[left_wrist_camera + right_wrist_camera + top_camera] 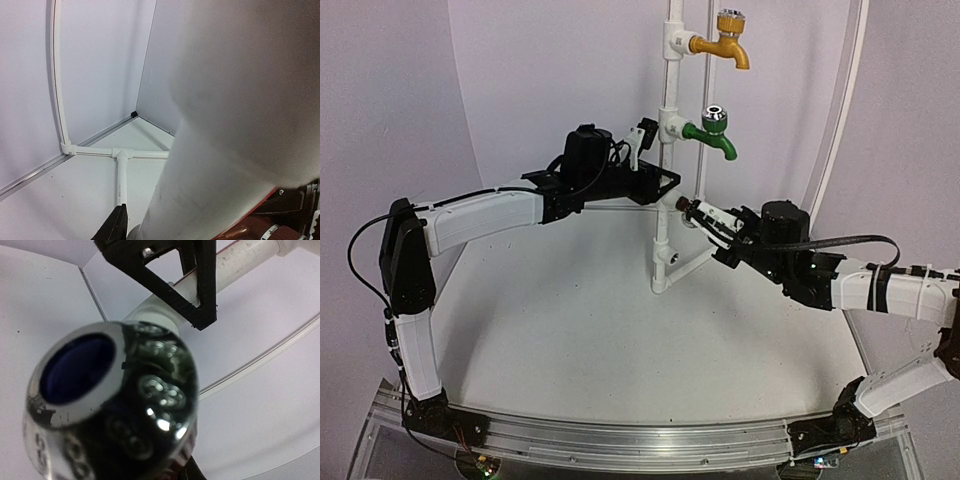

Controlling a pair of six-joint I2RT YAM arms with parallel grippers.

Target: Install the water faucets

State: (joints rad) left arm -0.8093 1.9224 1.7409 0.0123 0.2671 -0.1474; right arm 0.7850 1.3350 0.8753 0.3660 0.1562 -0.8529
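The green faucet point(713, 135) sits in a socket on the white pipe stand point(663, 250), below the yellow-orange faucet point(728, 42). My right gripper point(703, 214) is shut on the dark brown faucet point(683, 206) and holds it against the stand below the green one. In the right wrist view its silver cap point(110, 405) with a blue centre fills the frame and hides my fingers. My left gripper point(655, 182) is closed around the stand's upright from the left. The left wrist view shows that upright as a blurred white mass point(225, 125), with one black finger point(116, 225) and the brown faucet point(245, 232) at the bottom edge.
The stand's foot pipes point(121, 170) lie on the white floor. A curved white rail point(840, 130) runs up the right wall. White walls close in behind the stand. The left gripper's black frame point(192, 285) hangs next to the pipe in the right wrist view.
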